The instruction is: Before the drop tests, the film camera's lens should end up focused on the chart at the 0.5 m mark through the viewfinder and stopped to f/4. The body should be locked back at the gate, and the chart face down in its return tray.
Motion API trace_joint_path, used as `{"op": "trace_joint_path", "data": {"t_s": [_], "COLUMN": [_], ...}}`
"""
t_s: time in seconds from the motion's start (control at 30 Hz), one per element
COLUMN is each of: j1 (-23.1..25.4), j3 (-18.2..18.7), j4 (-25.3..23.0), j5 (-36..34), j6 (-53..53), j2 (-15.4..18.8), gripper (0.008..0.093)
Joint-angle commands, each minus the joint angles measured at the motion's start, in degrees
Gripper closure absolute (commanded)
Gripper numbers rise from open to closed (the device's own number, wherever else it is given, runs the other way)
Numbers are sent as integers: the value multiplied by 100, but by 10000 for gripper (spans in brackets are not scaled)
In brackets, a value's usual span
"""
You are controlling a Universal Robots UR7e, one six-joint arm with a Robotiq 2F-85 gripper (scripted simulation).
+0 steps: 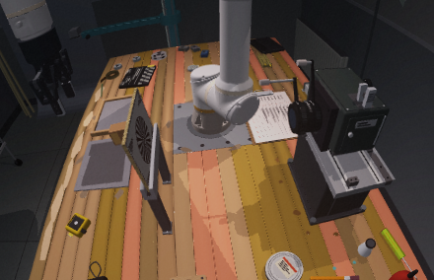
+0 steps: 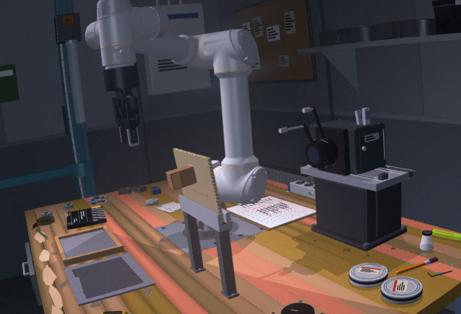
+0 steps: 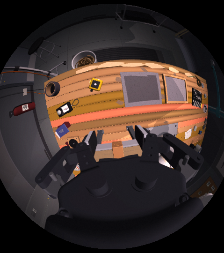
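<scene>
The test chart stands upright in a grey stand, its patterned face toward the film camera on the right. The camera sits on a black pedestal with a rail, its lens pointing at the chart. A small wooden block sticks out of the chart's back. High above the bench's left side, behind the chart, my gripper hangs open and empty, pointing down. Two flat trays lie on the left side of the bench.
The bench's left edge lies below the gripper, with a teal upright post behind it. The arm's base stands mid-bench beside a printed sheet. Film tins, a pencil and a small bottle lie at the right front.
</scene>
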Motion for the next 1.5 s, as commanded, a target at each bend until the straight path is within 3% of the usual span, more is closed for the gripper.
{"op": "trace_joint_path", "data": {"t_s": [0.0,0.87,1.17,1.47], "j1": [0,224,654,1437], "j3": [1,150,328,464], "j4": [-11,39,203,463], "j5": [-2,-10,-10,-10], "j6": [-17,136,564,1346], "j2": [-4,-248,-591,-987], "gripper": [334,334,334,334]}}
